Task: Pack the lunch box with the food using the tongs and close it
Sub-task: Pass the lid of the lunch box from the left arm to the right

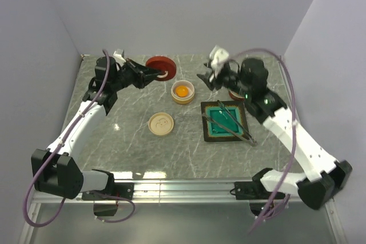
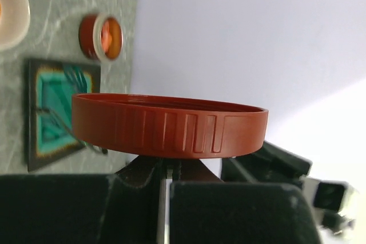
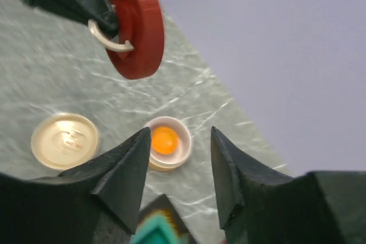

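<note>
The square teal tray (image 1: 209, 136) with its dark frame lies well below the right gripper (image 3: 178, 144), whose jaws stand apart and empty. The long silver metal tongs (image 1: 235, 122) rest across it. The left gripper (image 1: 153, 74) pinches the ribbed round red plastic lid (image 2: 168, 127) on edge. Ahead of the right gripper, a small cream round tub (image 3: 182, 155) holds the orange disc (image 3: 164, 140). Curled red-orange shrimp-like pieces (image 2: 110, 37) sit in a red tub (image 2: 86, 32) far beyond the left gripper.

That thin pinch could let the lid slip. The left fingertips hide beneath the lid, and from above the right arm mostly covers the red tub.

Silver tongs (image 1: 237, 123) diagonally across teal tray (image 1: 220, 128)
</note>
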{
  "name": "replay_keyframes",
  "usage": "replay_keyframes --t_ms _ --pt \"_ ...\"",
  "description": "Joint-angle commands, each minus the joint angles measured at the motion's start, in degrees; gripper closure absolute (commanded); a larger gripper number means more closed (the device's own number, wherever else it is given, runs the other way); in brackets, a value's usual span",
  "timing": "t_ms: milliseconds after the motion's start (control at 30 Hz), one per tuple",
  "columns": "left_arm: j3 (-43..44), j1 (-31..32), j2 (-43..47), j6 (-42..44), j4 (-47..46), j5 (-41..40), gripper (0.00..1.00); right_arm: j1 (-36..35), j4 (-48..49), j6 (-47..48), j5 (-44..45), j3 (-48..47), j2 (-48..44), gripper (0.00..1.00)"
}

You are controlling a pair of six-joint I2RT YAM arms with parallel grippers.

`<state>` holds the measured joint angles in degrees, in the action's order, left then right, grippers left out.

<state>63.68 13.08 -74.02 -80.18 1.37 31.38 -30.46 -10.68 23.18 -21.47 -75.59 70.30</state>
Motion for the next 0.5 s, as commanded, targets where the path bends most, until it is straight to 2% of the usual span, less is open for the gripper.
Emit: replay_keyframes --t_ms 0,67,133,200,333,467 --pt "-3.1 0.0 -0.7 -7.5 -0.9 9.7 0.99 -3.9 14.6 16.3 2.1 11.5 -11.4 0.48" --pt "-5.9 0.1 -0.8 -8.9 -4.6 13.4 0.99 -7.3 20.8 22.4 3.4 20.6 -15.3 0.48" --pt "-7.2 0.5 0.2 -8.2 -4.0 13.7 0.99 -15.1 25.7 29.5 6.9 25.9 -17.9 0.49" --pt "-8.3 1.4 0.9 -8.1 -4.1 13.3 1.0 -21.5 24.1 32.8 11.2 26.5 -16.8 0.49" --pt "-8.1 3.6 2.4 -7.0 -2.2 10.4 0.99 -27.8 22.6 36.0 16.1 26.3 -13.3 0.5" --pt "-7.4 5.5 4.1 -6.4 2.5 6.1 1.0 -29.8 22.5 37.2 17.6 27.3 -10.6 0.53"
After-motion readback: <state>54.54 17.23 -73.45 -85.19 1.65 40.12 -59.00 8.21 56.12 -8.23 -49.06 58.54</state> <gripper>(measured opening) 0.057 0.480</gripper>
